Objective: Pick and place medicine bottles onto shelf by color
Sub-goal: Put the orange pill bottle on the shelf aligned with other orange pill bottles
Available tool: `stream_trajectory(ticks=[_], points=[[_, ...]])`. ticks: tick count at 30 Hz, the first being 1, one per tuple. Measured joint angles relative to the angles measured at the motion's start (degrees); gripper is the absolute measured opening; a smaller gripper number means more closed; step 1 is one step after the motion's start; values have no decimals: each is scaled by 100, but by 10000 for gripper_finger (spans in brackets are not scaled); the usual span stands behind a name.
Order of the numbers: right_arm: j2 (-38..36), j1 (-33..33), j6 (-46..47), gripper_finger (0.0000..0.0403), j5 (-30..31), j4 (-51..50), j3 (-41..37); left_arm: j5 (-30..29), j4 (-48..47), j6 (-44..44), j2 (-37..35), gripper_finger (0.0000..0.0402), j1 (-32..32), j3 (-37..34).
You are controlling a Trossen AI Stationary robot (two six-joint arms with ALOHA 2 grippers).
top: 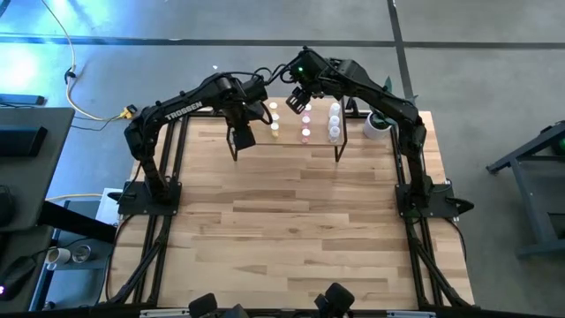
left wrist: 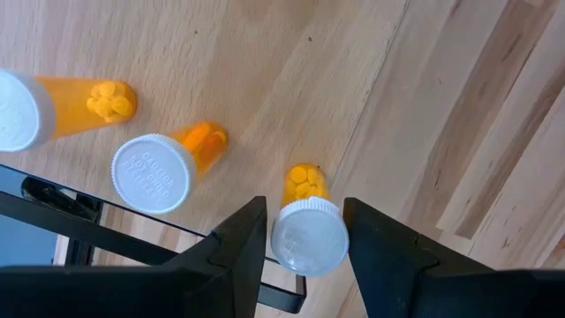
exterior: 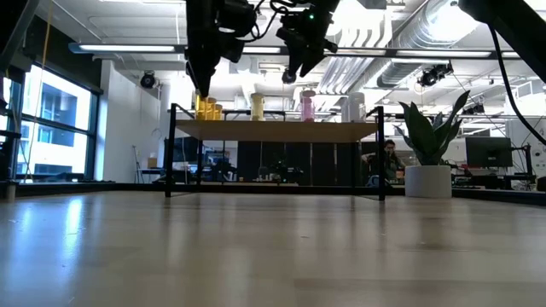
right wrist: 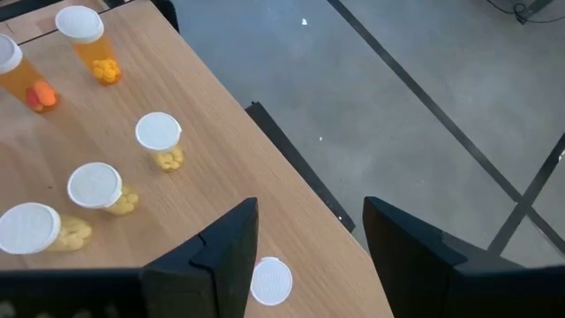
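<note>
The shelf (top: 287, 141) stands at the table's far middle, a light-wood board on black legs. On it stand orange bottles (left wrist: 154, 168) at the left end, then yellow bottles (right wrist: 94, 185), pink bottles (top: 305, 124) and white bottles (top: 335, 119). All are upright with white caps. My left gripper (top: 238, 113) is over the shelf's left end, shut on one orange bottle (left wrist: 305, 190). My right gripper (top: 300, 99) hangs open and empty above the shelf's far edge. A white cap (right wrist: 269, 281) shows far below between its fingers. My left gripper pinches the orange bottle's white cap (left wrist: 284, 243) between its two fingers, one on each side. The fingers come from above, pointing down. The bottle is upright, and its bottom looks set on the shelf board near the board's edge.
A white plant pot (top: 378, 125) with a green plant stands at the table's far right, beside the shelf. The shelf's black legs (exterior: 380, 162) reach down to the tabletop. The near half of the table (top: 291, 238) is bare wood. A person (exterior: 388, 158) sits far behind the table.
</note>
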Motion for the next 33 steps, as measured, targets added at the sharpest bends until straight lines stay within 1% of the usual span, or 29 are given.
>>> stream_trajectory(ticks=[15, 21, 33], points=[[-2, 0, -40, 197, 4, -9, -1, -4, 29, -4, 0, 142, 0, 0], [-53, -2, -111, 197, 179, -13, 1, -2, 25, -90, 0, 142, 0, 0], [-116, -37, -158, 197, 179, -13, 1, -75, 17, -48, 0, 142, -1, 0]])
